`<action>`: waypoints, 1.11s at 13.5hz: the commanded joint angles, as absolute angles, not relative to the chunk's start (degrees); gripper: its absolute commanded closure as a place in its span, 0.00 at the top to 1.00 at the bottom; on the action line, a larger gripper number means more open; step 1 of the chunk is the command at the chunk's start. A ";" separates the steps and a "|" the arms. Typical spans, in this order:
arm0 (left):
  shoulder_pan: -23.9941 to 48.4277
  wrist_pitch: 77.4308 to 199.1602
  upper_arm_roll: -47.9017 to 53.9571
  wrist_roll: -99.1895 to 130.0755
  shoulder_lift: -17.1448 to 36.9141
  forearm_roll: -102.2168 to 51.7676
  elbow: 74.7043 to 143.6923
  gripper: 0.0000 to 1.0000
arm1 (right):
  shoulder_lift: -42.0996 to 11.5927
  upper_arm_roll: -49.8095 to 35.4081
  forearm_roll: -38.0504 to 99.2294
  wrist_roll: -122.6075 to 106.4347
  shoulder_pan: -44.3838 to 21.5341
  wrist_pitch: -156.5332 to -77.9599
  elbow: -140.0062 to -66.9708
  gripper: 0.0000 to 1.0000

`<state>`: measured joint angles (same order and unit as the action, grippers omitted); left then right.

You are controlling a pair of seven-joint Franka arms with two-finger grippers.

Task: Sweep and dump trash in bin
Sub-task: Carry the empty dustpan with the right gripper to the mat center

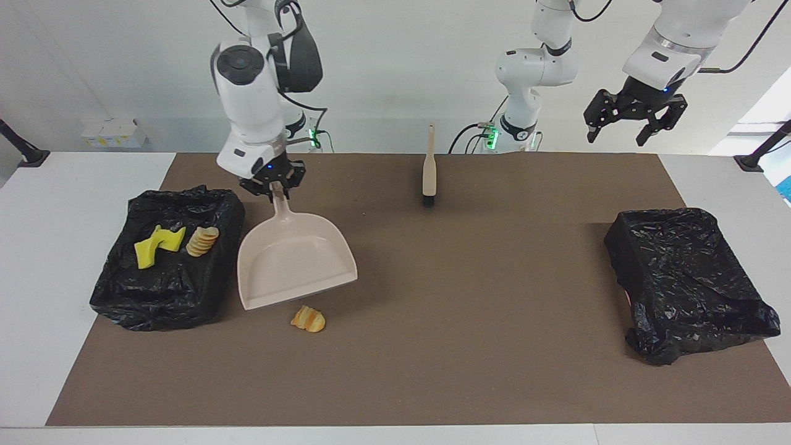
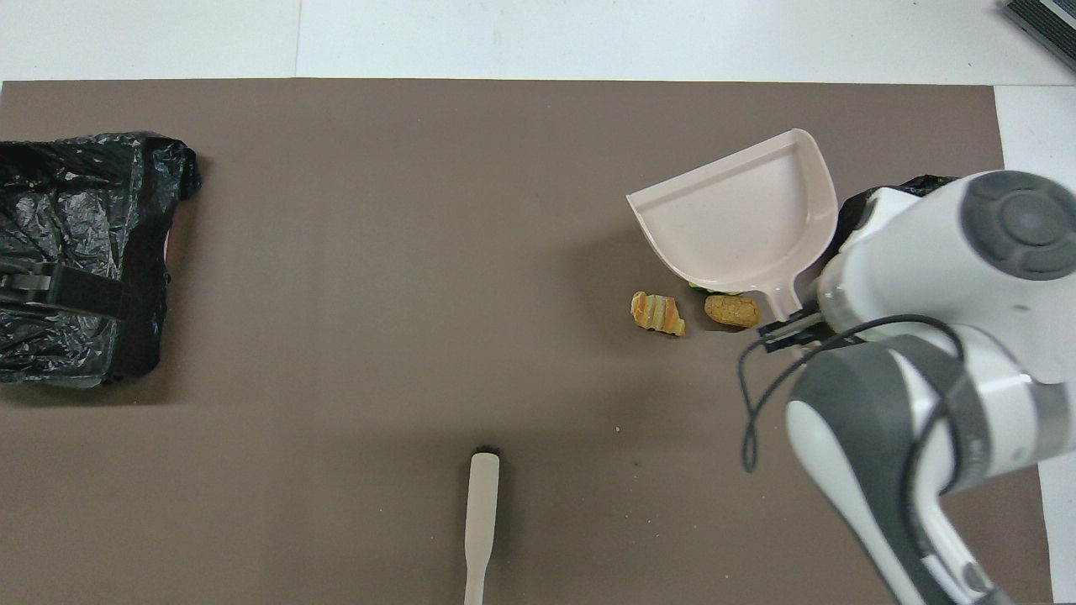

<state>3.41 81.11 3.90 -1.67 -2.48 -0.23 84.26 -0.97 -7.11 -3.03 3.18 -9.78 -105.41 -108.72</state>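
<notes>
The right gripper has its fingers clamped on the handle of the beige dustpan, which hangs tilted over the brown mat beside the black-lined bin at the right arm's end of the worktop. In the facing view the pan's open lip points toward 6 o'clock. Trash in that bin: a yellow sponge bit and a striped pastry piece. Trash on the mat: one striped pastry piece at 6 o'clock of the pan lip in the facing view; in the overhead view a second striped piece and a golden-brown piece lie side by side at 6 o'clock of the pan. The left gripper waits with fingers wide, raised above the second black-lined bin. The brush lies on the mat, nearer to the robots than the trash.
</notes>
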 commanded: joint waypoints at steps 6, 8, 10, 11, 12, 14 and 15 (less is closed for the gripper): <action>3.16 80.77 3.87 -1.76 -3.52 0.18 85.17 1.00 | -21.76 -6.51 0.18 35.48 -29.86 -113.90 -95.48 0.00; 3.08 80.77 3.87 -1.76 -3.52 0.18 85.17 1.00 | -26.35 -6.68 0.18 38.05 -31.28 -115.22 -91.16 0.00; 3.08 80.77 3.87 -1.76 -3.60 0.18 85.17 1.00 | -28.82 -6.68 0.26 38.67 -32.52 -116.45 -90.09 0.00; 3.08 80.77 3.87 -1.76 -3.52 0.18 85.17 1.00 | -29.96 -6.68 0.61 39.19 -33.13 -118.11 -90.17 0.00; 3.08 80.77 3.87 -1.76 -3.60 0.18 85.17 1.00 | -30.32 -6.68 1.22 39.81 -33.40 -120.82 -90.26 0.00; 3.08 80.77 3.87 -1.76 -3.60 0.09 85.17 1.00 | -29.98 -6.68 1.32 39.90 -32.70 -120.06 -90.09 0.99; 3.08 80.77 3.87 -1.76 -3.60 0.17 85.17 1.00 | -29.45 -6.68 1.41 39.99 -32.52 -119.19 -90.09 1.00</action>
<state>3.41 81.11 3.83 -1.67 -2.48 -0.23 84.26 -29.38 -6.85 -0.10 39.09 -32.79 -119.79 -91.27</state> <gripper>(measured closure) 0.000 0.493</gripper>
